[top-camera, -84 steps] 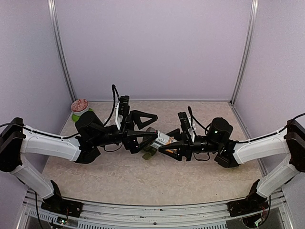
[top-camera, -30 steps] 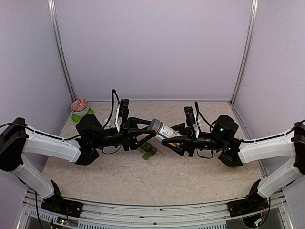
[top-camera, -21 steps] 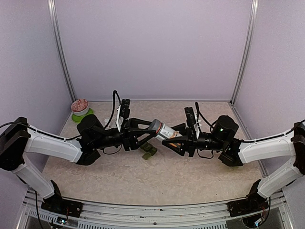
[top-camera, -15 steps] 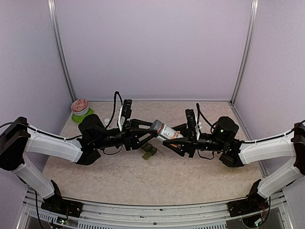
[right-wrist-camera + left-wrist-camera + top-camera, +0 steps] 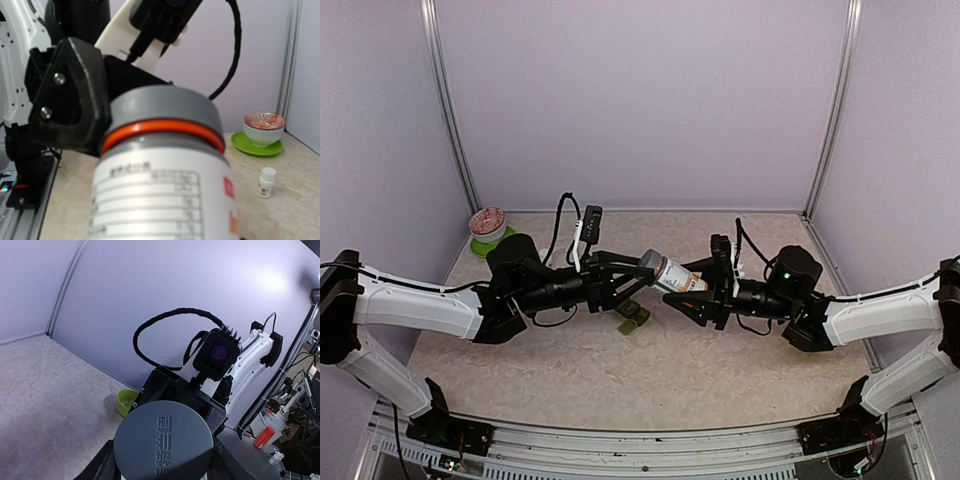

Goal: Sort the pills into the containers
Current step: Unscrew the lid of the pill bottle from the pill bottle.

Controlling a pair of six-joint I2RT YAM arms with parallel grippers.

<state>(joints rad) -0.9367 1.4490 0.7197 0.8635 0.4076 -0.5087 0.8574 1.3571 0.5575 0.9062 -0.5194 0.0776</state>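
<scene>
1. Lilac walls [image 5: 640, 100] close round a pale speckled tabletop [image 5: 620, 390]. Between my two arms hangs the white plastic pill bottle [image 5: 672, 276] with its printed label and orange ring.
2. Compared with a few seconds back, the bottle rides about as high off the tabletop. It tilts more, with its round grey cap [image 5: 164, 442] pointing up toward my left side.
3. My left pincer [image 5: 642, 268] pinches that cap, and my right pincer [image 5: 688, 290] pinches the labelled body. Neither grip has visibly altered over the last second.
4. My left wrist looks to have rolled a little, so I judge that I am twisting the cap off. For now the cap sits tight against the orange ring.
5. The dark green strip of three joined lidded compartments [image 5: 633, 318] lies on the tabletop just beneath the bottle, where it lay before. I cannot tell whether its lids are up or down.
6. No pills show yet, so I judge the sorting itself has not begun. The bottle must be opened first.
</scene>
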